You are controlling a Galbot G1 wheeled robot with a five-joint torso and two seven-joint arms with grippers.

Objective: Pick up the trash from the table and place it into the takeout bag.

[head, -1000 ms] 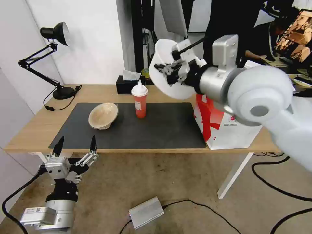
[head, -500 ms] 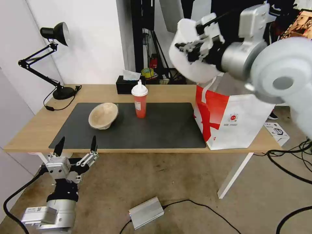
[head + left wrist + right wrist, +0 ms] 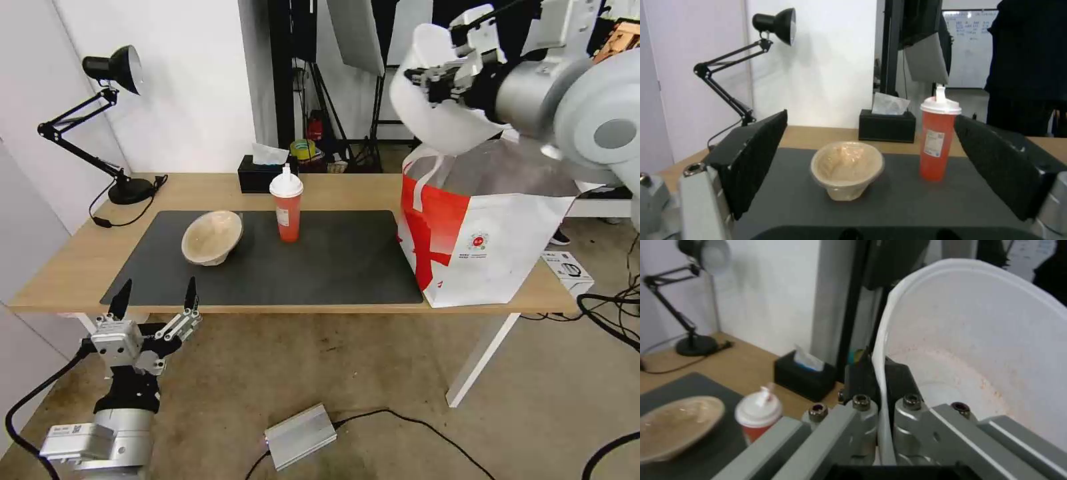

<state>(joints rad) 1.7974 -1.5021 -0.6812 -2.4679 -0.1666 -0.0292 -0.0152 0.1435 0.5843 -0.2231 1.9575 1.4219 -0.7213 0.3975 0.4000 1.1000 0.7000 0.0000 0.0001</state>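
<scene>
The right pincer (image 3: 443, 77), clamped on the rim of the white round plastic bowl (image 3: 433, 110) above the red-and-white foil-lined takeout bag (image 3: 477, 233) at the table's (image 3: 73, 267) right end, should centre before releasing; the left pincer (image 3: 157, 300) waits wide

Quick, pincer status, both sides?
Left pincer: open, empty, low by the table's front edge.
Right pincer: shut on the white bowl's rim, above the takeout bag.

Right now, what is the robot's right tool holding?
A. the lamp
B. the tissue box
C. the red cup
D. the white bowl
D: the right tool is shut on the rim of the white bowl, held up over the bag.
</scene>
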